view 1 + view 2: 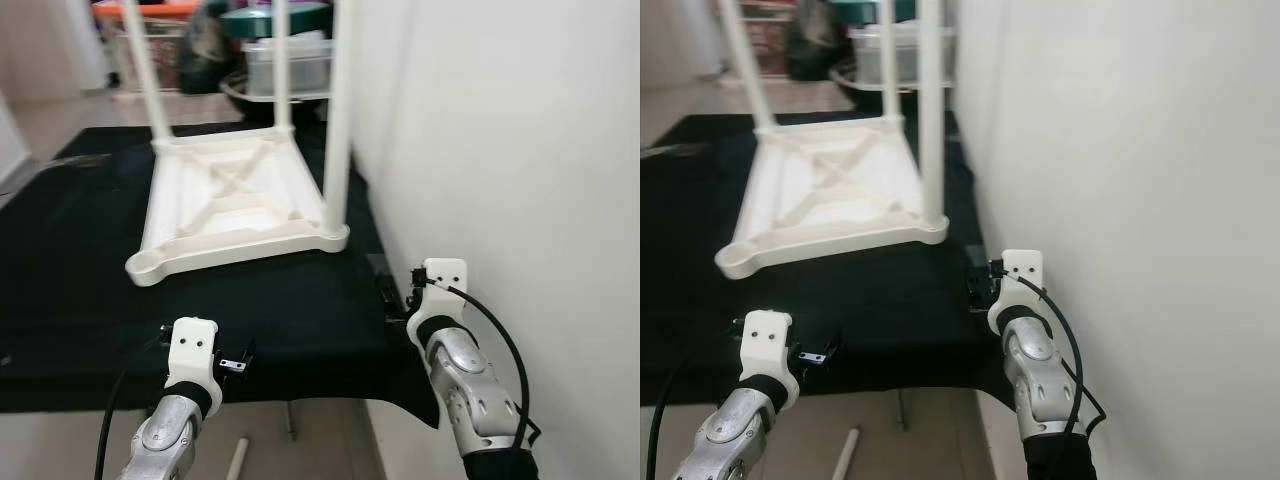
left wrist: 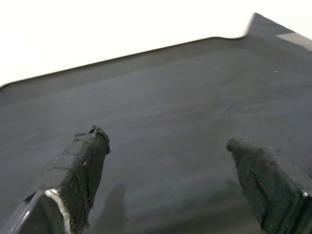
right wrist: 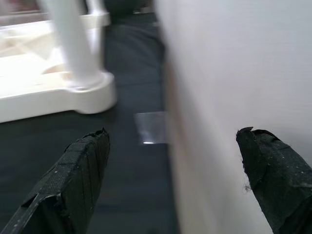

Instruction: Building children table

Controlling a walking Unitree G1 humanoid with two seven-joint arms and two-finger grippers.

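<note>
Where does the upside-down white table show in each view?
Left eye view: white table, centre, on the black mat.
Right eye view: upper left.
Left wrist view: across the top.
Right wrist view: upper left, one corner.
Shared landmark: corner leg nearest the white wall.

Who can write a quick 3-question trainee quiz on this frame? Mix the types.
1. True or false: the white table top lies upside down on the black cloth.
2. How many legs stand fitted in the table top? A) one B) three C) four
3. Fill in: the near-left corner socket holds ____ leg.

Key
1. True.
2. B: three white legs, one being the near-right leg.
3. No; it is empty. Both the left gripper and the right gripper are open and hold nothing. A white rod lies on the floor below.
</note>
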